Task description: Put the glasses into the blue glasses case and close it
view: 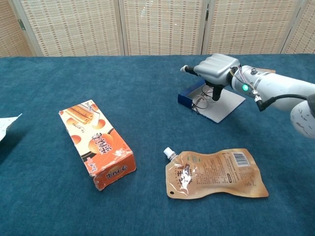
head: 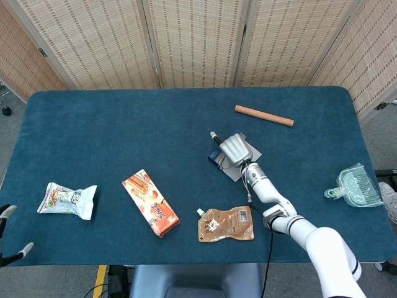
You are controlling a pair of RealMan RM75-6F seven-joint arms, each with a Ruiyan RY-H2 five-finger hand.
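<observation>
Over open blue glasses case (view: 193, 96) | right robot hand (view: 212, 66) fingers curled onto glasses (view: 200, 102), hold unclear | pouch (view: 216, 173) near

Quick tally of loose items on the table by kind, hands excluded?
Snack packs: 3 (white snack bag, orange biscuit box, brown spouted pouch)
Eyewear: 2 (wire-rimmed glasses, open blue glasses case)
Wooden rod: 1
Teal dustpan: 1
Total: 7

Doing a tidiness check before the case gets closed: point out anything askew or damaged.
The orange snack box has a crumpled, torn near end. The glasses lie partly over the open blue glasses case edge, under the right robot hand. Nothing is spilled.
</observation>
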